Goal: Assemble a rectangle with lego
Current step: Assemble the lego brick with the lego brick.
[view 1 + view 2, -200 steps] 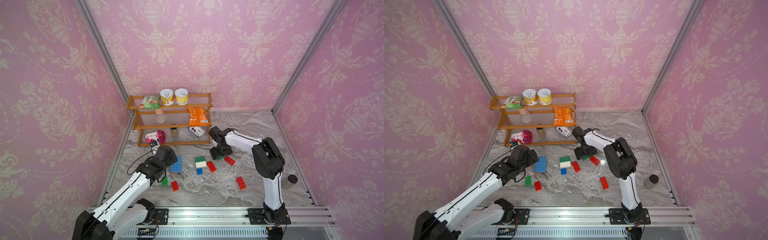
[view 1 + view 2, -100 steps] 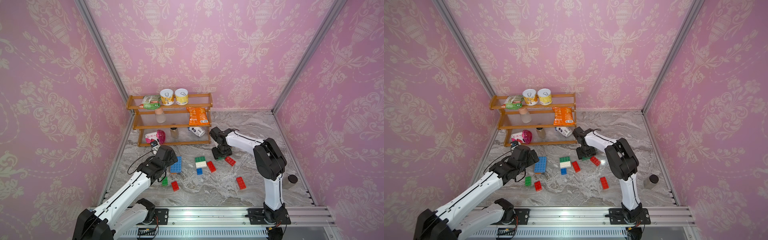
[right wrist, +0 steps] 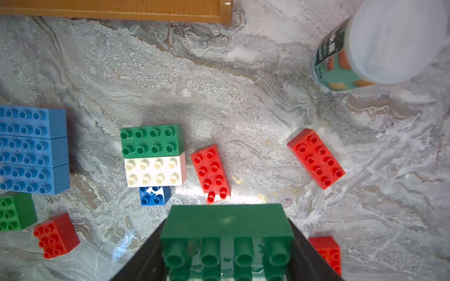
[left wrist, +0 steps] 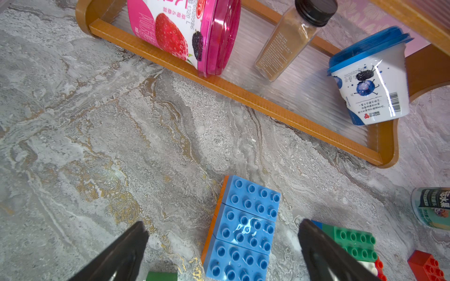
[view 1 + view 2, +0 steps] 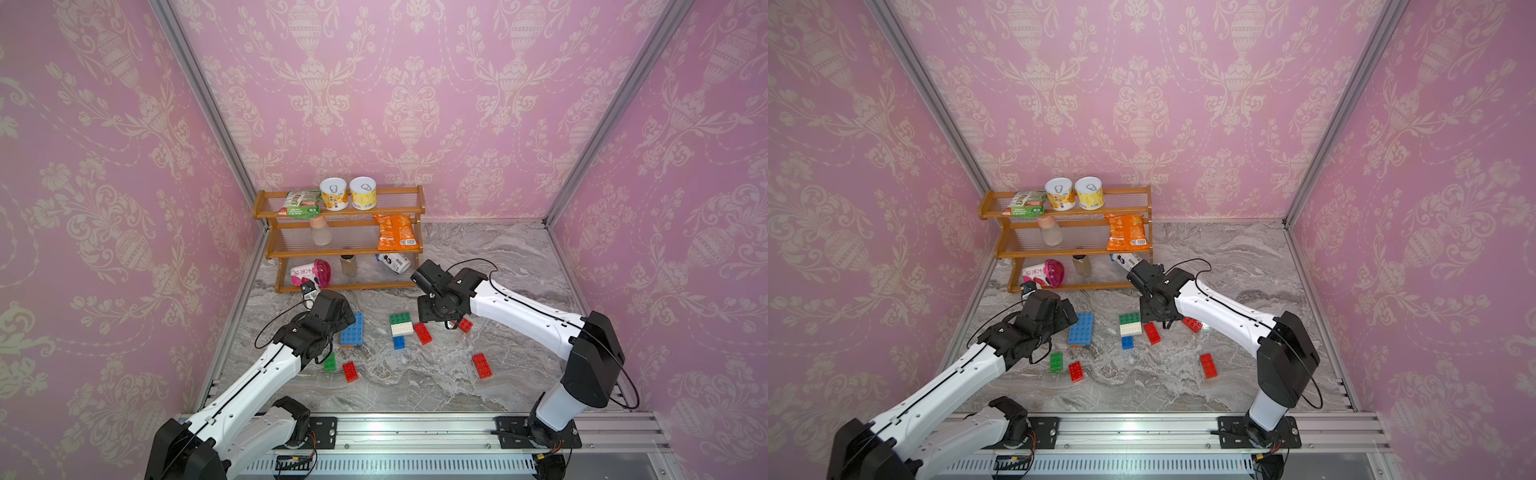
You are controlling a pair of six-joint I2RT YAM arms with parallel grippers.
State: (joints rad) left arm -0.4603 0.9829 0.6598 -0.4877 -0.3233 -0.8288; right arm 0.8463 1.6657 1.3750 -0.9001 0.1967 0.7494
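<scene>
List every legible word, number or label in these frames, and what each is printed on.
"260209B6" and "1320 L": strawberry cup, printed code.
"202602", rest unclear: blueberry cup.
Too small or blurred to read: the Chinese print on both cups, the green-labelled cup, the yellow cans, the orange bag.

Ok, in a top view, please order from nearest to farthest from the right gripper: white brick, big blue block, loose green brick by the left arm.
1. white brick, in the middle, beside the right gripper.
2. big blue block, farther toward the left arm.
3. green brick, beyond the block, next to that arm.
</scene>
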